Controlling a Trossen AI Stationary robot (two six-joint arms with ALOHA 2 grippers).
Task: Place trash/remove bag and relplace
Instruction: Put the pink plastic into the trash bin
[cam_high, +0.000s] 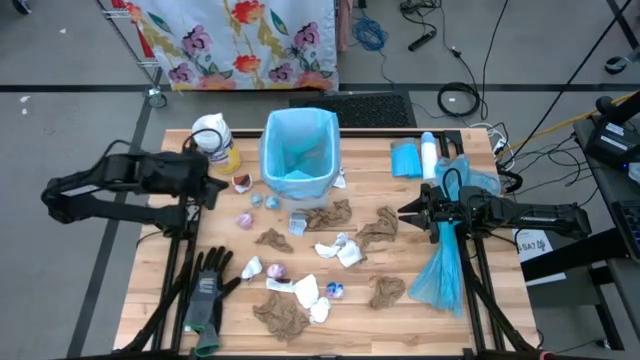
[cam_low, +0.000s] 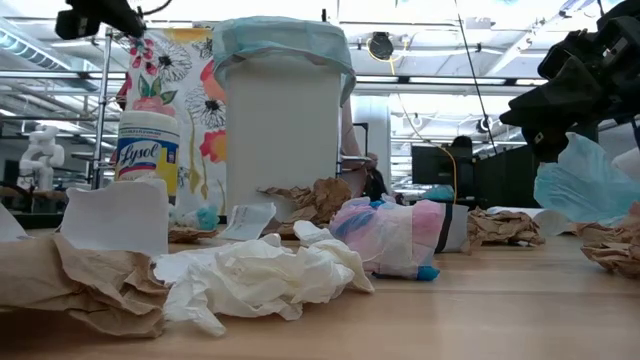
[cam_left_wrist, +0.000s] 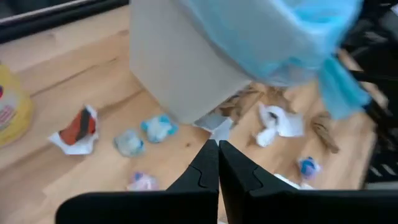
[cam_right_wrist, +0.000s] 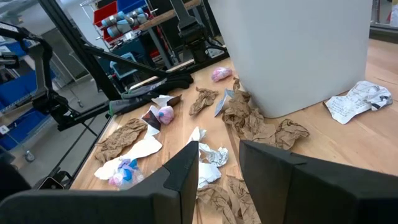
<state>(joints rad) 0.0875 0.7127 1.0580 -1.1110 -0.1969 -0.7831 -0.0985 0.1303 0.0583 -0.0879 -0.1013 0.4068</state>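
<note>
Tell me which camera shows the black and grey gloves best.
The high view: the gloves lie in full on the table's near left corner. The right wrist view catches them far off and edge-on. The low and left wrist views don't show them.

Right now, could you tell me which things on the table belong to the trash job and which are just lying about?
Part of the job:
- trash bin with its blue liner
- crumpled brown paper towels
- white tissue wads
- small bluish-purple wrappers
- spare blue bag under the right gripper

Just lying about:
- black-and-grey gloves
- Lysol wipes canister
- blue roll
</note>
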